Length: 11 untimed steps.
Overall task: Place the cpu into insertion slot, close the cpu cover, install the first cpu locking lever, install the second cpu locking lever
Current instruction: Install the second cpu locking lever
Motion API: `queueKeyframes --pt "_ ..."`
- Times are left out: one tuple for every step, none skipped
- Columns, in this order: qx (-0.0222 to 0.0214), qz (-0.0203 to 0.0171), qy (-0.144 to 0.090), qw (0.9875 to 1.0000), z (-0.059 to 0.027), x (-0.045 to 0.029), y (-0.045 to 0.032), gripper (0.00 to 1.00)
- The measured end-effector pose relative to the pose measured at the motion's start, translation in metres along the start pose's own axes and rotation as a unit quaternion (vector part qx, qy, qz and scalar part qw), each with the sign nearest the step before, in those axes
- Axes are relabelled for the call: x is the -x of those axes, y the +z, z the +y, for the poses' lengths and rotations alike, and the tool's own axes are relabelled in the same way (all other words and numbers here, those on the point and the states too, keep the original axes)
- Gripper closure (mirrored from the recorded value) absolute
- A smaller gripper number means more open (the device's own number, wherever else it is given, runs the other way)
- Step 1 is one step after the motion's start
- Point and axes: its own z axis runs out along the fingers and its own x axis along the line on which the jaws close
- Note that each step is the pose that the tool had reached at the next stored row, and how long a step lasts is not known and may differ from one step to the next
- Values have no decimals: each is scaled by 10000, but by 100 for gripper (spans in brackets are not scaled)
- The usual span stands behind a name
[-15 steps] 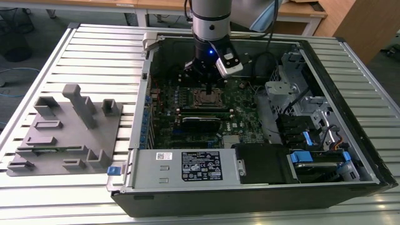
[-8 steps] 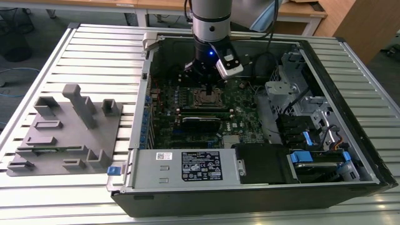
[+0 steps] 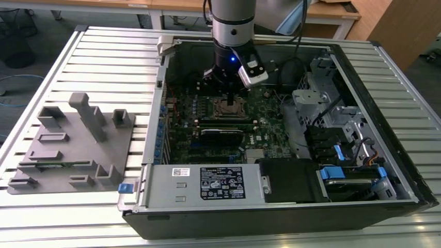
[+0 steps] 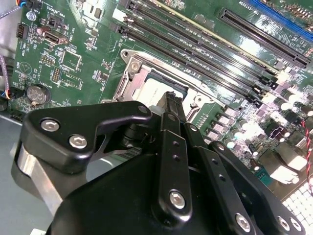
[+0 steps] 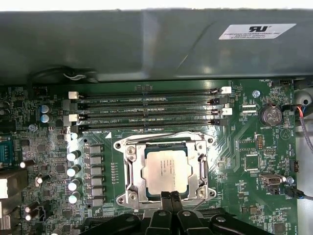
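The cpu (image 5: 165, 171) lies flat in the slot (image 5: 131, 172) on the green board (image 5: 234, 132), and the cover (image 5: 203, 169) appears to be down around it, its window framing the silver top. The jaws are closed with nothing between them; the gripper (image 5: 170, 197) rests its tips at the cover's near edge, just beside the cpu.

Judging from this, the work is at the cover or first lever. To do it well, the tips should bear on the metal frame or the lever wire, never on the chip's top, and any push should be steady and straight down, so the frame stays seated and the chip is not shifted on its contacts. The memory slots (image 5: 146, 105) lie close beyond the socket and should stay untouched.

In the exterior view the arm (image 3: 232, 20) stands near vertical inside the open case (image 3: 386, 103) on the slatted tabletop (image 3: 103, 57), the gripper (image 3: 230, 96) pointing down over the socket (image 3: 228, 107).
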Motion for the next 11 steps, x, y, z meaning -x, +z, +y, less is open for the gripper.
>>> queueKeyframes --pt "-1 1 0 10000 -1 0 -1 89" --pt "0 0 0 10000 -1 0 0 89" --pt "0 0 0 10000 -1 0 0 89" --pt "0 0 -1 10000 -5 0 -1 89" --pt "2 0 -1 10000 -10 1 -1 89" --pt "6 1 0 10000 -18 1 0 89" --pt "10 1 1 10000 -27 2 0 89" --pt "14 1 1 10000 -36 2 0 89" --pt "16 1 1 10000 -44 3 0 89" --pt "19 1 1 10000 -53 3 0 89" --pt "23 2 2 10000 -62 4 1 89"
